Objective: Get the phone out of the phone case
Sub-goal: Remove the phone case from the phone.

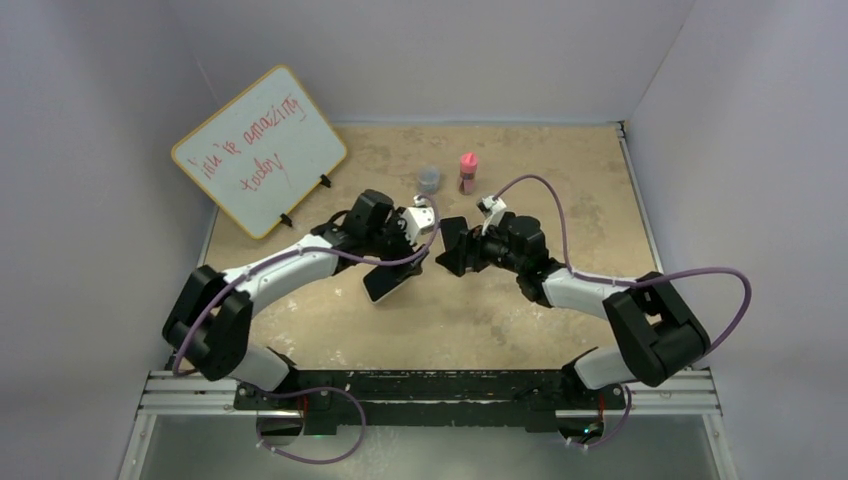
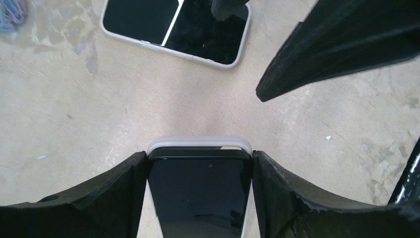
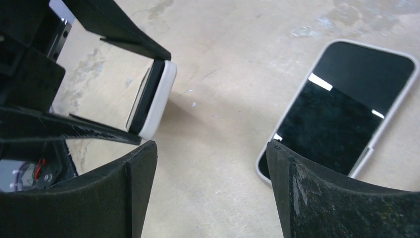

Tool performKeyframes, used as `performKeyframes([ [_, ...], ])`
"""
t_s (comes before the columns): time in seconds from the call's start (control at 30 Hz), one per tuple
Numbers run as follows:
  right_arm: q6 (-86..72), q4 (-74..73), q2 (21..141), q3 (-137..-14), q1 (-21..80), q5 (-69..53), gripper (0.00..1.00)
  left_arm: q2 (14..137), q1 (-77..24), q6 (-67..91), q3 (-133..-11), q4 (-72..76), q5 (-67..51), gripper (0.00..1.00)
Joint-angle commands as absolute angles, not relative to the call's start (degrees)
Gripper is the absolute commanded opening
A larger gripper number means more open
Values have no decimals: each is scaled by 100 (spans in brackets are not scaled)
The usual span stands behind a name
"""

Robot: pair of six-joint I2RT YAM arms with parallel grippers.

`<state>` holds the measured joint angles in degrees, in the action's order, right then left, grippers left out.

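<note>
**Left wrist view: cased phone clamped in the left claw, right claw wide and empty**

Left wrist camera: the left gripper (image 2: 199,154) is closed on the long sides of the phone case (image 2: 198,142), a pale shell whose rounded end sticks out just past the fingertips. The phone (image 2: 198,198) sits inside it, black screen facing the camera. Both are lifted clear of the table (image 2: 99,109). Whether the phone has begun to come free of the case cannot be told.

Right wrist camera: the same case shows edge-on and tilted, pinched between the two left fingers (image 3: 124,29). The right gripper (image 3: 210,146) has its jaws far apart with only bare tabletop between them, so it holds nothing. It is near the held case but apart from it.

A second phone (image 2: 176,29) with a pale rim lies flat on the table, screen up, beyond the held one. In the right wrist view it is partly hidden behind one of that gripper's own fingers. A dark tip overlaps its far end in the left wrist view; contact cannot be judged.

Top external camera: the two arms meet over the middle of the table. Behind them a whiteboard (image 1: 260,150) with red writing leans at the left, and a grey cup (image 1: 429,179) and a pink bottle (image 1: 468,172) stand near each other.
</note>
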<state>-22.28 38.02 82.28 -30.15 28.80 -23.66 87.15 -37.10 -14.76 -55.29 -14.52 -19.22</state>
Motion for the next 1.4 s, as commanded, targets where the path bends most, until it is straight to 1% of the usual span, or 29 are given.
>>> performKeyframes([
  [0.0, -2055, 4907, 8295, -2787, 2875, -3309, 81, 7955, -3612, -1911, -4995, -634, -2693, 0],
  [0.13, -2095, 6003, 8306, -2395, 2896, -3897, 80, 7415, -3614, -2200, -4647, -444, -2938, 0],
  [0.2, -2164, 6263, 8326, -2330, 2909, -3979, 80, 7160, -3613, -2296, -4487, -321, -3116, 0],
  [0.33, -2332, 6094, 8351, -2501, 2942, -4098, 80, 6698, -3612, -2475, -3960, 139, -3445, 0],
  [0.5, -3028, 6346, 8531, -2728, 3031, -4405, 80, 6273, -3616, -2633, -3503, 744, -3499, 0],
  [0.67, -3504, 6374, 8701, -2963, 3112, -4687, 78, 6303, -3614, -2637, -3397, 1040, -3606, 0],
  [0.83, -3574, 5911, 8949, -3312, 3292, -4741, 75, 6236, -3619, -2612, -3261, 1393, -3710, 0],
  [1.03, -3822, 6072, 9303, -3452, 3314, -4867, 65, 6057, -3613, -2599, -3115, 1595, -3752, 0],
  [1.13, -3653, 5834, 9395, -3486, 3316, -4865, 58, 5875, -3619, -2556, -3015, 1756, -3705, 0],
  [1.2, -3592, 5703, 9484, -3473, 3318, -4932, 52, 5766, -3614, -2509, -2941, 1877, -3668, 0],
  [1.37, -3600, 5736, 9711, -3475, 3313, -4972, 34, 5606, -3618, -2321, -2793, 2205, -3740, 0],
])
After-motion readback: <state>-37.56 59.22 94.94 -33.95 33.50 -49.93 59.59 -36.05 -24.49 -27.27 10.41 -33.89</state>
